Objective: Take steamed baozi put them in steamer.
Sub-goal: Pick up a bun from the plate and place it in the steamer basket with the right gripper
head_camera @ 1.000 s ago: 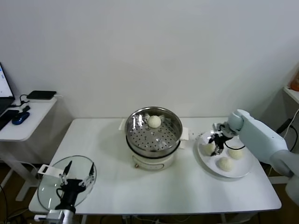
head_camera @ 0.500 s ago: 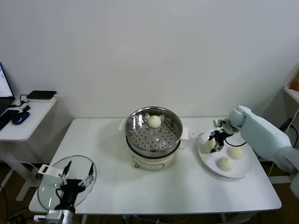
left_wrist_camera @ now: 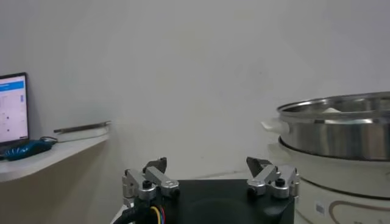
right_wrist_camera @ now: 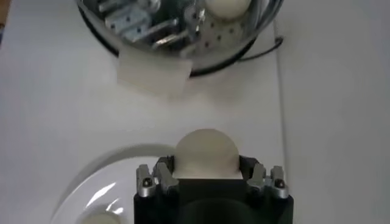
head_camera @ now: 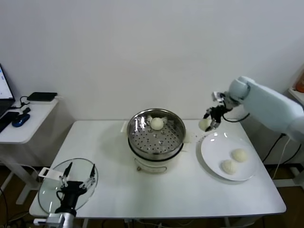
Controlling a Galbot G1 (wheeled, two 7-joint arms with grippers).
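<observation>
The right claw [head_camera: 209, 121] is clenched on a steamed baozi [head_camera: 204, 124], held in the air just right of the steamer [head_camera: 156, 135] and above the white plate's [head_camera: 213, 156] far edge. Another baozi [head_camera: 157, 123] sits inside the steamer; two baozi [head_camera: 235, 161] lie on the plate. The left claw [head_camera: 76, 183] hangs released over the glass lid [head_camera: 50, 194], far left of the steamer on the bench [head_camera: 142, 190].

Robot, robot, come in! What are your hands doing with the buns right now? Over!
Right gripper shut on a baozi, lifted between plate and steamer. Left gripper open, parked over glass lid. One baozi in steamer, two on plate. Path clear.
</observation>
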